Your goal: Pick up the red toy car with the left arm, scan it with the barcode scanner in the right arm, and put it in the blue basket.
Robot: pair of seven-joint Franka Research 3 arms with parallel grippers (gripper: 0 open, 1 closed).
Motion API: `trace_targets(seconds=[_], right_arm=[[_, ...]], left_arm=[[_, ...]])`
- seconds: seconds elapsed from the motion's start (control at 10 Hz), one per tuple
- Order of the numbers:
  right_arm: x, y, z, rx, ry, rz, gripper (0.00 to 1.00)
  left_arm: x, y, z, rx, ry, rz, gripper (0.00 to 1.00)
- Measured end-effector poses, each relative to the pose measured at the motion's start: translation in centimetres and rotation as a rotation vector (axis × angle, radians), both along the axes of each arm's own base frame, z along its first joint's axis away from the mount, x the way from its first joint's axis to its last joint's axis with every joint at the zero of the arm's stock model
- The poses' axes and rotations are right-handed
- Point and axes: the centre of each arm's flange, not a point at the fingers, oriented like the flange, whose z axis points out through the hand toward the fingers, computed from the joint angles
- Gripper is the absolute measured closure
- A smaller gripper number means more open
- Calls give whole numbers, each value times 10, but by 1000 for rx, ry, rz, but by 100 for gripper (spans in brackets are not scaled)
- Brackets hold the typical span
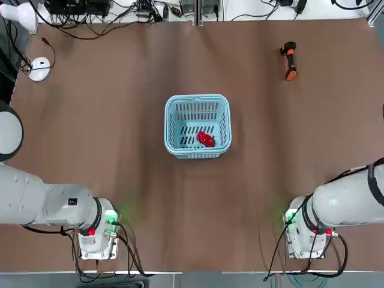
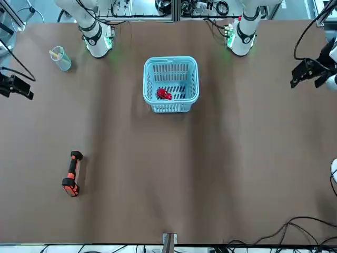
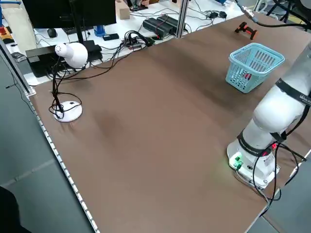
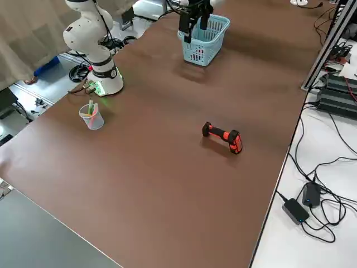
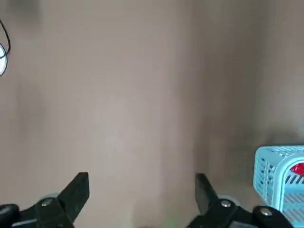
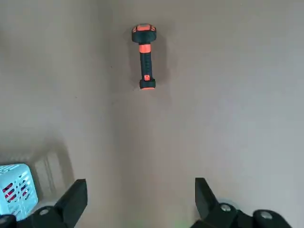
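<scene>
Left pincer (image 5: 142,197) and right pincer (image 6: 141,199) hover wide open either side of the basket (image 1: 198,151).

Looking down from overhead, back from across the table (image 1: 96,138), diagonally from both sides, nearer from both wrists; sharing the blue basket (image 1: 168,123).

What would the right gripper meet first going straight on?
Probably the flat brown tabletop under the right gripper; the black-and-orange, pistol-shaped barcode scanner looks off that line, though depth is unclear.
</scene>
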Motion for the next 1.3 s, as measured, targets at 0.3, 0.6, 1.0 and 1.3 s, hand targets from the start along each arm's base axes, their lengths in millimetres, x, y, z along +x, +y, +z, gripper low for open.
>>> trace_targets(seconds=[0.3, 0.6, 1.0, 1.3], right_arm=[[-5, -1, 5, 6, -8, -3, 0], [-4, 1, 5, 7, -7, 1, 0], [-4, 1, 5, 8, -8, 1, 0], [-4, 2, 5, 9, -9, 3, 0]], left_arm=[[4, -1, -4, 11, -7, -3, 0], [6, -1, -7, 7, 1, 20, 0], [5, -4, -8, 6, 8, 59, 0], [5, -5, -9, 7, 10, 60, 0]])
